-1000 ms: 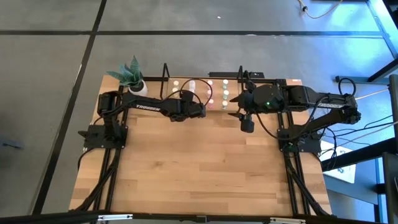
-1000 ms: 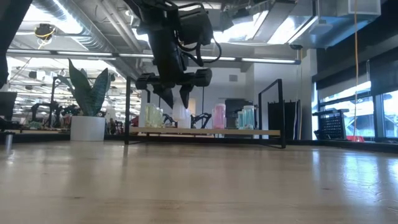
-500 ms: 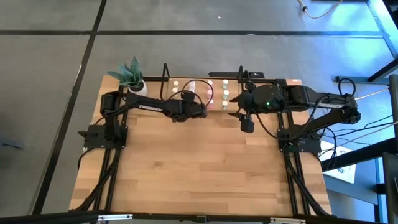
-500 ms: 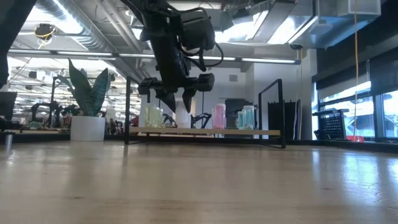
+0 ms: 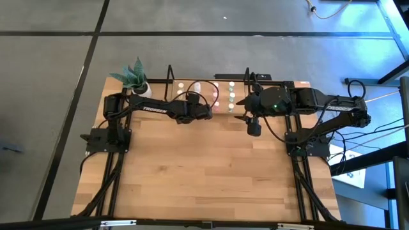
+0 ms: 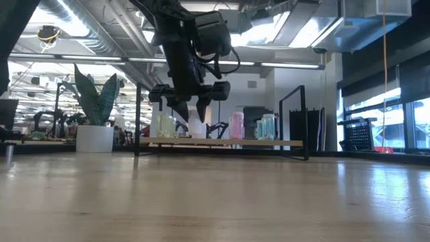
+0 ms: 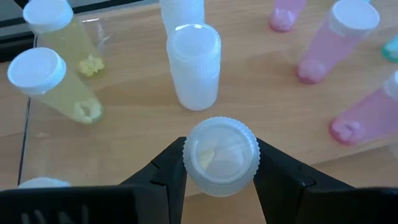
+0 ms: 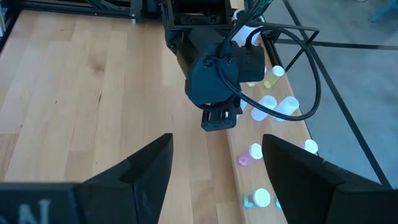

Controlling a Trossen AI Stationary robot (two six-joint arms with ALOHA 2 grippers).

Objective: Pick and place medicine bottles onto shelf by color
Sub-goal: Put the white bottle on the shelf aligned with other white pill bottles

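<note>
The shelf [image 5: 206, 106] stands along the table's far edge, and small bottles stand on its wooden board [image 7: 124, 124]: yellow ones [image 7: 56, 87], two white ones [image 7: 194, 65] and pink ones [image 7: 339, 37]. My left gripper [image 5: 208, 114] hangs over the shelf's near side, shut on another white bottle [image 7: 221, 155]. My right gripper [image 5: 254, 128] hangs open, high above the table near the shelf's right end, with nothing between its fingers [image 8: 143, 168]. My left gripper pinches the white bottle at its ribbed cap [image 7: 249, 163], one finger on each side of it. The fingers slant down at it from the table's near side. The bottle stands upright; its base is hidden under the cap, so I cannot tell whether it rests on the board.
A white pot with a green plant [image 5: 139, 86] stands at the table's far left corner, beside the shelf's black end frame [image 6: 138, 121]. The other end frame [image 6: 295, 121] closes the shelf on the right. The wooden tabletop [image 5: 204, 172] stretches toward the near edge.
</note>
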